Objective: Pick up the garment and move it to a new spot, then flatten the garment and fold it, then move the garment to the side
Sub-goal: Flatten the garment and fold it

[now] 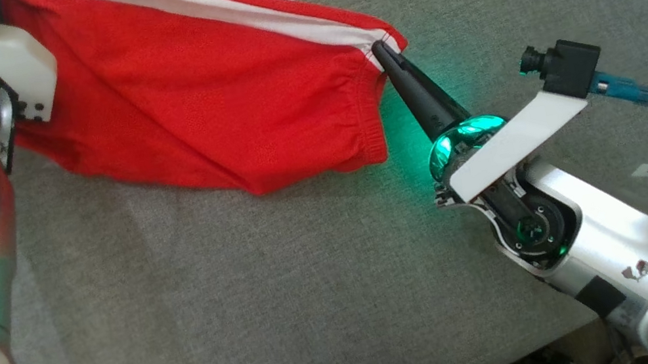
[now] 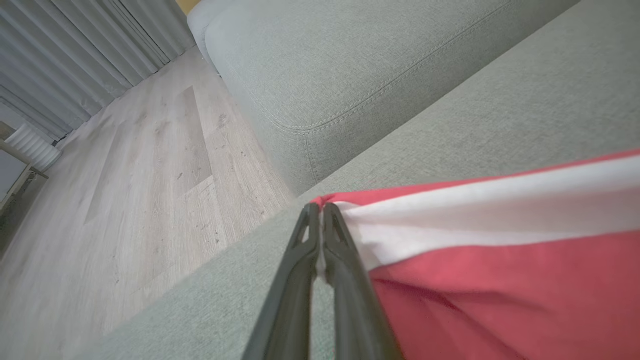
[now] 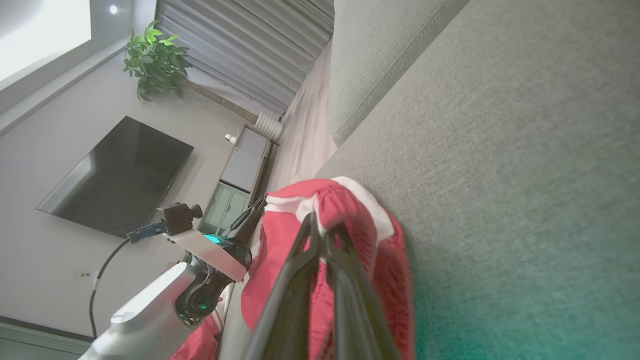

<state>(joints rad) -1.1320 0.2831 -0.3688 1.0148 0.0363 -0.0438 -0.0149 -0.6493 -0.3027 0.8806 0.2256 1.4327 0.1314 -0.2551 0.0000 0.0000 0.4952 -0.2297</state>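
The garment [image 1: 183,100] is red with white stripes and an elastic hem, and it is stretched between my two grippers over the grey sofa seat [image 1: 252,301]. My right gripper [image 1: 382,51] is shut on its striped right corner. In the right wrist view the right gripper [image 3: 322,235] pinches the bunched hem of the garment [image 3: 350,200]. In the left wrist view my left gripper [image 2: 320,212] is shut on the opposite striped corner of the garment [image 2: 500,280]. The left wrist mount [image 1: 11,70] hides that grip in the head view.
A second sofa cushion [image 2: 350,65] lies beyond a seam, with wooden floor [image 2: 150,175] past the seat's edge. Across the room stand a dark TV [image 3: 115,175], a low cabinet [image 3: 235,185], a potted plant [image 3: 155,60] and grey curtains [image 2: 75,65].
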